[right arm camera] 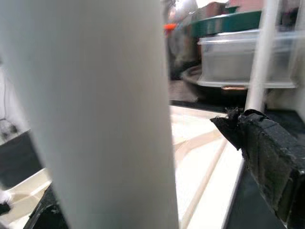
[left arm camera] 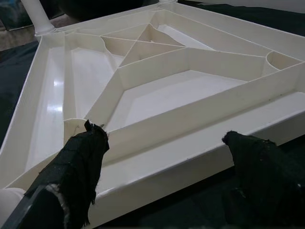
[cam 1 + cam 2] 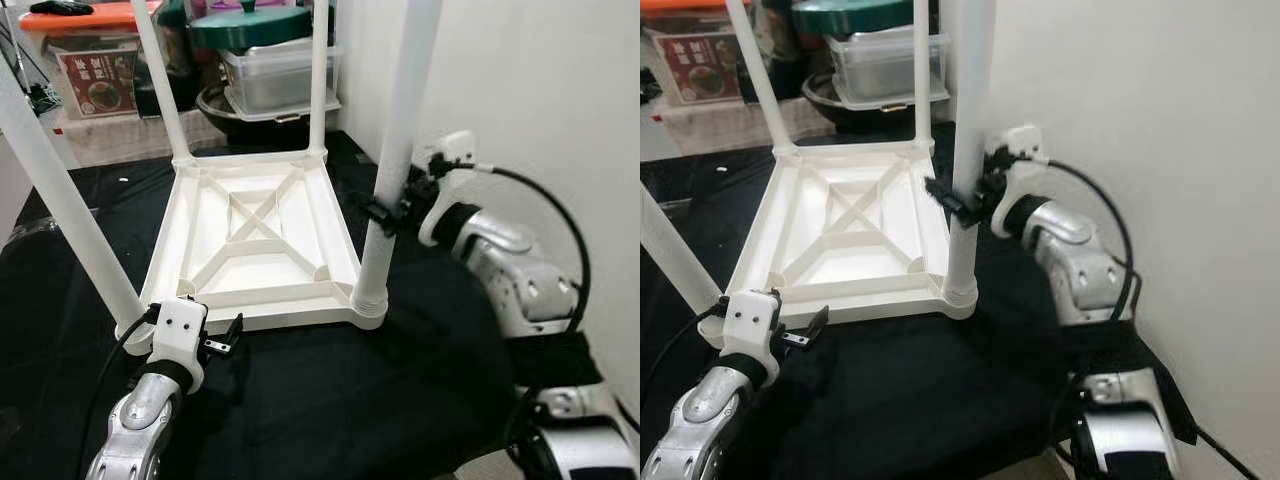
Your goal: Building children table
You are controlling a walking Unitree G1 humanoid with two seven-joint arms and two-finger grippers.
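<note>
A black cloth (image 3: pixel 330 400) is spread under the upturned white tabletop (image 3: pixel 255 235), so that its four legs point upward. The right gripper is open around the near right leg (image 3: pixel 395 170), presumably to seat it in its socket. The left gripper (image 3: pixel 225 340) is held open at the tabletop's near edge, probably to steady it.
</note>
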